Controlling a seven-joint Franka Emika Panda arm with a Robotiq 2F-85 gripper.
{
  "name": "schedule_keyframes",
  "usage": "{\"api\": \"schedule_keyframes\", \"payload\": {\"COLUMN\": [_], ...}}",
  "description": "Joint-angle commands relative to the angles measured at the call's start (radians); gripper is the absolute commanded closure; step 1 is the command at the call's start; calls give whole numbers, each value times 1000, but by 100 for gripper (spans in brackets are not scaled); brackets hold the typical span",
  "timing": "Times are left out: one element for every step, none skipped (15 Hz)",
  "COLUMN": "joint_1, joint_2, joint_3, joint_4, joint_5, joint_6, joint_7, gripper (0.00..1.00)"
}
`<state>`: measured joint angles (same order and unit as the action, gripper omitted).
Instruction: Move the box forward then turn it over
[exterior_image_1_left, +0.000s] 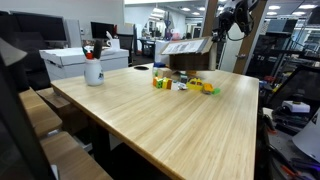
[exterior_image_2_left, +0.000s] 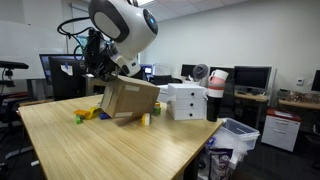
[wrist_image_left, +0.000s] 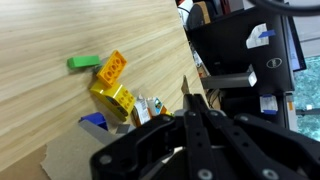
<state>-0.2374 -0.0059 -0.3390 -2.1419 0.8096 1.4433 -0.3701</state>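
The box (exterior_image_2_left: 131, 98) is a brown cardboard box with open flaps, lifted and tilted at the far end of the table. Its plain tan outside faces the camera in an exterior view. Its whitish printed inner face shows in the other exterior view (exterior_image_1_left: 187, 47). My gripper (exterior_image_2_left: 106, 76) is shut on the box's upper edge and also shows in an exterior view (exterior_image_1_left: 214, 40). In the wrist view the fingers (wrist_image_left: 190, 108) are pressed together on a thin cardboard wall, with part of the box (wrist_image_left: 68, 160) at the lower left.
Small colourful toy blocks (exterior_image_1_left: 186, 85) lie on the table under the box; they also show in the wrist view (wrist_image_left: 113, 92). A white cup with tools (exterior_image_1_left: 93, 70) and a big white box with a lid (exterior_image_1_left: 78, 59) stand by one side. White boxes (exterior_image_2_left: 186, 101) stand beside the box. The table edge (wrist_image_left: 185, 40) is close.
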Motion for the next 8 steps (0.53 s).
{"api": "schedule_keyframes", "payload": {"joint_1": [-52,-65,-76,-95,-104,-109,-114,-117], "joint_2": [91,114,136,178,193,205,214,224], "joint_3": [-7,-9,-11,-15,-14,-13,-14,-14], "joint_4": [60,74,86,109,119,129,133,139], "joint_5": [79,97,113,139,153,163,171,178], "joint_6": [-78,-90,-98,-111,-109,-97,-84,-67], "joint_7": [9,18,23,42,57,81,93,112], "gripper": [98,98,98,98,98,98,98,98]}}
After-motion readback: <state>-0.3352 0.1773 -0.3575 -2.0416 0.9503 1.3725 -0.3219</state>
